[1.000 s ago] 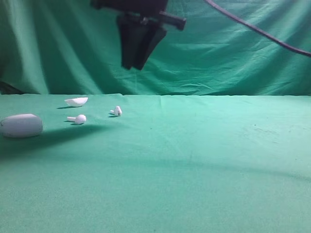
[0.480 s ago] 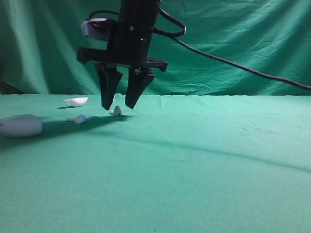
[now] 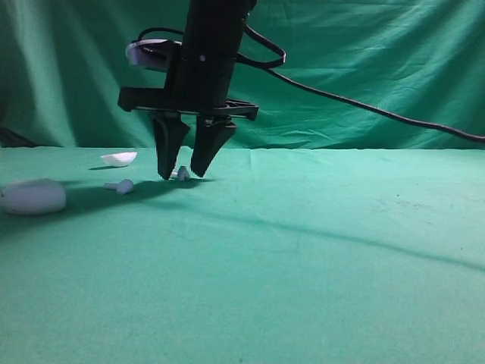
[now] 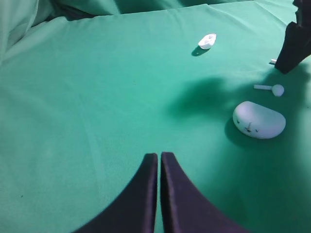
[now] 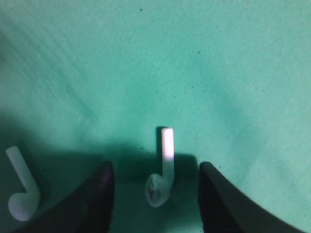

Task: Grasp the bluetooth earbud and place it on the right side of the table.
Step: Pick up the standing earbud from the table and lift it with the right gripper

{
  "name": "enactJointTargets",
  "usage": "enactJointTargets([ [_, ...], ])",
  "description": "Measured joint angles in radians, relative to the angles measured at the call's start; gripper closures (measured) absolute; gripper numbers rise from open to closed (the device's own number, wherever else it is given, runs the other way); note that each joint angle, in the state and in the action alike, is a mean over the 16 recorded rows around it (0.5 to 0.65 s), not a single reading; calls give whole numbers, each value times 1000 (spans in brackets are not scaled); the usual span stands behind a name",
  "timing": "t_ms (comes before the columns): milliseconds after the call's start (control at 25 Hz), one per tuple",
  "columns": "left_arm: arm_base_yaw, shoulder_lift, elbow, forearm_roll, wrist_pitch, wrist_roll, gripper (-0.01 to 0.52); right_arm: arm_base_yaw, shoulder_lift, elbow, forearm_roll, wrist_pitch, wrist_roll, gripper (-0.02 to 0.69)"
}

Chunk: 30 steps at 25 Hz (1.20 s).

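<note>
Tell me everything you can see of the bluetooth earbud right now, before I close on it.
The bluetooth earbud is tiny, white, plastic-looking, with a short straight stem and a slightly angular head bearing a small dark spot. It lies flat on the green table, in shadow. In the right wrist view the stem points away from the camera and the head lies nearest it. It sits between the open fingers of the right tool, and nothing touches it except the cloth.

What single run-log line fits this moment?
right tool: open, straddling bluetooth earbud | earbud: on table, ungrasped | left tool: shut, idle
</note>
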Motion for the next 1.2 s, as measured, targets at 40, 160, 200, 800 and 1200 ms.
enactJointTargets([
  [40, 0, 0, 0, 0, 0, 0, 514, 0, 2, -1, -1, -2, 0, 325],
  [160, 0, 0, 0, 0, 0, 0, 514, 0, 5, -3, -5, -5, 0, 337],
  [200, 0, 0, 0, 0, 0, 0, 514, 0, 6, -4, -7, -5, 1, 347],
  [800, 0, 0, 0, 0, 0, 0, 514, 1, 11, -36, -49, 54, 4, 562],
  [1200, 0, 0, 0, 0, 0, 0, 514, -10, -108, -58, -98, 149, 59, 571],
])
